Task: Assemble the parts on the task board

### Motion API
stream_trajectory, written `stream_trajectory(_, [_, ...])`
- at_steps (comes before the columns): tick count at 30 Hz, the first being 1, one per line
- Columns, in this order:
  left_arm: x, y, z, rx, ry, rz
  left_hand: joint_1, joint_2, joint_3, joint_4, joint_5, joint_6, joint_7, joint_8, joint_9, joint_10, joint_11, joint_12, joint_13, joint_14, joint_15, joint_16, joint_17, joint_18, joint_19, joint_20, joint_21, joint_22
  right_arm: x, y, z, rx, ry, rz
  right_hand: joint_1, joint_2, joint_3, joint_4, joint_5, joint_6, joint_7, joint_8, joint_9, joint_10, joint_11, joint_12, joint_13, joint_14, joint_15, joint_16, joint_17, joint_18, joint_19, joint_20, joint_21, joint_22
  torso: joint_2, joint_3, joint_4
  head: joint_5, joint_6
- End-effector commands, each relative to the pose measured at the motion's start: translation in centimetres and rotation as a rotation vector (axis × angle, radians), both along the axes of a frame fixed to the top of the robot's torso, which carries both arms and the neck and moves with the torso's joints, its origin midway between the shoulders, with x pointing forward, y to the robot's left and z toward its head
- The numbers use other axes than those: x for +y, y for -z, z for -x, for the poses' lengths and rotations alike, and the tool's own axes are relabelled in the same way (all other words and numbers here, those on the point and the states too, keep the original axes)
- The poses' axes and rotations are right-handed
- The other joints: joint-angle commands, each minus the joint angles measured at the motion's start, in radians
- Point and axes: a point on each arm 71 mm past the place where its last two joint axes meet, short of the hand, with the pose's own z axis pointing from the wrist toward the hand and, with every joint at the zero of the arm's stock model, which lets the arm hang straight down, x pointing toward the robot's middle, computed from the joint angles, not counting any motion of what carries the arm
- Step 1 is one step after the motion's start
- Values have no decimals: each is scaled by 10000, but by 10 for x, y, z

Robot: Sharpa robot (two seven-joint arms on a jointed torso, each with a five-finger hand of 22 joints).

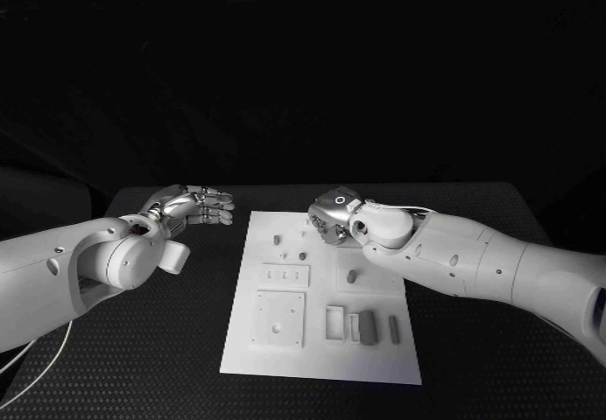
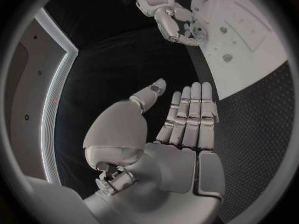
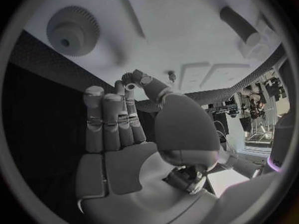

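Observation:
The white task board (image 1: 379, 359) lies in the middle of the black table. Small pegs (image 1: 288, 255) stand in its far half and grey bars (image 1: 368, 326) lie in slots near its front. My right hand (image 1: 336, 217) hovers over the board's far end with curled fingers (image 3: 109, 119) and holds a small toothed part. Just past those fingertips a toothed gear (image 3: 72, 30) sits on the board (image 3: 174, 25), and a dark cylinder (image 3: 239, 24) stands farther off. My left hand (image 1: 192, 208) floats over the table left of the board, fingers (image 2: 190, 117) straight and empty.
Raised square plates (image 1: 280, 318) take up the board's left half. Black matting (image 1: 151, 350) surrounds the board on all sides. In the left wrist view the right hand (image 2: 177, 22) hangs at the board's (image 2: 261, 59) far corner.

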Motion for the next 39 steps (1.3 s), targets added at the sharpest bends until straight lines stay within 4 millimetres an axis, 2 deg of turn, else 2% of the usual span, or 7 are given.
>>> stream_trajectory(1, [-3,-1,0,-24,165,107,-102,17,-60,-14,34,-20,162,-58,-16,51,18,-69,-12,63,-10,-40,17,104,85,-18,-38,-10,5,-4,-3,-396,62,164,90,49,57,7,29,53,-6,32,18,582,-239,21,613,-15,-75,39,15,1074,19,-15,43,237,4,1,8,19,26])
stream_trajectory(15, [-6,-1,-2,-23,202,106,-105,22,-62,-13,34,-19,164,-65,-18,54,19,-81,-16,66,-11,-45,19,102,90,-20,-45,-12,15,-14,-15,-691,158,177,80,33,69,9,28,74,-11,14,26,592,-242,8,641,-18,-78,65,18,1074,15,-12,78,236,15,-13,15,72,139])
stream_trajectory(16, [-7,-1,-2,-18,210,105,-106,22,-62,-13,34,-19,164,-66,-18,54,19,-81,-17,66,-11,-45,19,102,90,-20,-45,-12,16,-14,-16,-662,151,181,78,32,69,10,28,75,-12,13,26,593,-242,7,643,-18,-78,67,18,1074,15,-12,80,235,19,-3,9,82,151])
stream_trajectory(18, [-8,-1,-2,-16,242,113,-106,23,-62,-13,34,-19,164,-67,-18,55,19,-83,-17,66,-11,-46,19,102,90,-20,-47,-12,18,-16,-18,-667,159,203,64,27,69,14,27,77,-10,6,28,594,-241,2,650,-20,-76,72,17,1074,12,-9,88,234,14,12,0,97,154])
stream_trajectory(24, [-11,-1,-3,-11,302,122,-107,20,-64,-15,34,-19,164,-71,-19,57,20,-89,-20,67,-11,-49,20,101,91,-21,-50,-14,24,-16,-20,-668,88,183,56,36,78,14,28,80,-9,-6,31,594,-240,-7,661,-25,-75,78,15,1074,6,-7,98,232,20,-2,20,100,165])
stream_trajectory(33, [-16,-1,-4,-15,371,130,-109,23,-66,-15,34,-18,164,-75,-20,59,21,-97,-23,67,-11,-53,21,100,93,-21,-55,-15,33,-16,-20,-574,-60,180,58,41,90,8,29,86,-11,-17,35,596,-240,-16,675,-28,-76,87,13,1074,-2,-7,110,230,13,13,-1,121,126])
stream_trajectory(39, [-19,-1,-5,-13,446,144,-112,22,-68,-16,34,-19,165,-79,-21,58,23,-104,-26,66,-10,-56,22,99,93,-21,-59,-16,37,-15,-21,-562,-62,198,59,43,95,7,29,90,-12,-23,38,598,-241,-21,683,-30,-77,92,12,1074,-5,-7,117,230,14,-3,11,152,162])
